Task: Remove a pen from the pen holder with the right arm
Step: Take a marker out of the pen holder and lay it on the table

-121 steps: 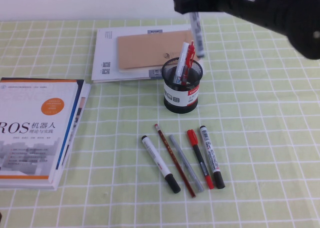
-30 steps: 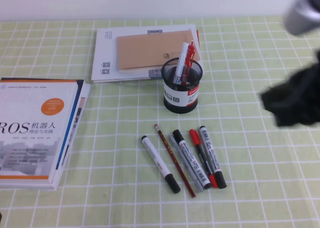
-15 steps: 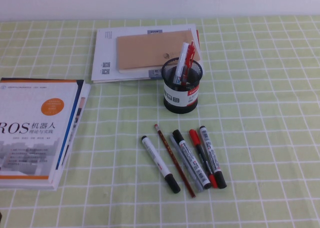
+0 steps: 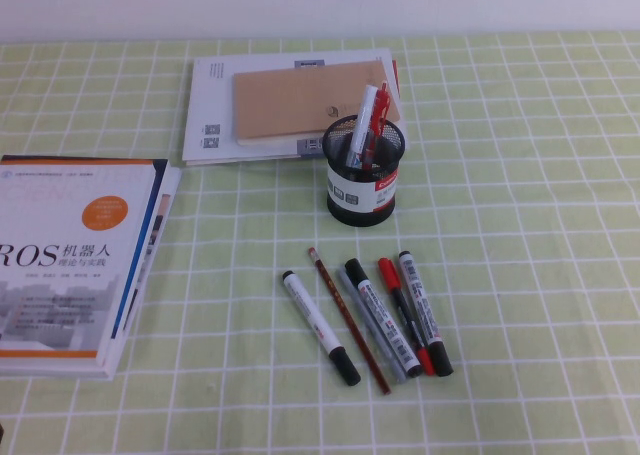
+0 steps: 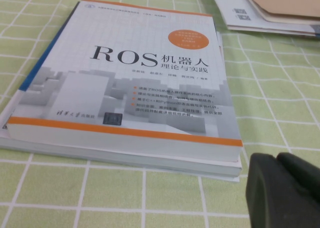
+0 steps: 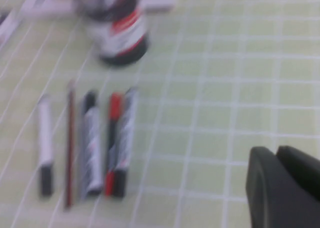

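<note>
A black mesh pen holder (image 4: 361,183) stands mid-table with a red pen and a white pen (image 4: 368,125) upright in it. In front of it lie several pens in a row: a white marker (image 4: 320,327), a brown pencil (image 4: 348,320), a grey marker (image 4: 382,317), a red pen (image 4: 403,315) and a black-capped marker (image 4: 425,313). Neither arm shows in the high view. My right gripper (image 6: 274,153) is shut and holds nothing, hovering over bare cloth to the right of the row (image 6: 90,148) and the holder (image 6: 120,32). My left gripper (image 5: 275,160) is shut beside the book's corner.
A thick ROS textbook (image 4: 70,260) lies at the left edge, also filling the left wrist view (image 5: 125,87). A white booklet with a brown notebook (image 4: 300,100) on top lies behind the holder. Green checked cloth (image 4: 530,225) covers the table.
The right arm has pulled back out of the high view over the last few seconds. The white marker it held four seconds ago now lies in the row. The pens have not moved since.
</note>
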Controlling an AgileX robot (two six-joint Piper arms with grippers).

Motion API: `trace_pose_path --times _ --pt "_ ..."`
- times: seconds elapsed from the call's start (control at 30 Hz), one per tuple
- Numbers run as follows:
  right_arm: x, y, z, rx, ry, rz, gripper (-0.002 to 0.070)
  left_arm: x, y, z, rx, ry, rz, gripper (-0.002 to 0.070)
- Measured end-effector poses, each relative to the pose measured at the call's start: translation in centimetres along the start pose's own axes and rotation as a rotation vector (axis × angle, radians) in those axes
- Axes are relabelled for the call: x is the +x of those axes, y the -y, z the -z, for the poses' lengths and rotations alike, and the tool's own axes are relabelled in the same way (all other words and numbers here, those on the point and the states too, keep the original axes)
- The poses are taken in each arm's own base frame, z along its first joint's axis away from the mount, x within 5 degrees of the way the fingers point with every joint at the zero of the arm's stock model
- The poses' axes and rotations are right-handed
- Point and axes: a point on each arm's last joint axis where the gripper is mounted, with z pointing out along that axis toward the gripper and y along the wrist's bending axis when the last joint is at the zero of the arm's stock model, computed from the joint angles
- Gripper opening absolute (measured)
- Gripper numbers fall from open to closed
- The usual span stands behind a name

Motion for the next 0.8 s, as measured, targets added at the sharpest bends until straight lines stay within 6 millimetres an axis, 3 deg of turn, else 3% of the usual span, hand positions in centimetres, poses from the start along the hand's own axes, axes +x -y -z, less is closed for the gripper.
trace_pose_path --times 0.17,0.37,0.57,0.8 --pt "4.3 2.8 0.4 0.142 0.182 -0.153 -0.0012 0.0 0.0 0.0 0.000 0.000 0.000 -0.0008" --pt "8.7 4.3 0.5 0.244 0.332 -0.204 -0.0013 0.0 0.0 0.0 0.000 0.000 0.000 -0.0008" --pt "11.0 4.9 0.2 0.280 0.482 -0.129 -0.0012 0.0 0.0 0.0 0.000 0.000 0.000 -0.0008" --pt "11.3 4.9 0.4 0.296 0.499 -0.055 -0.0012 0.0 0.0 0.0 0.000 0.000 0.000 -0.0008"
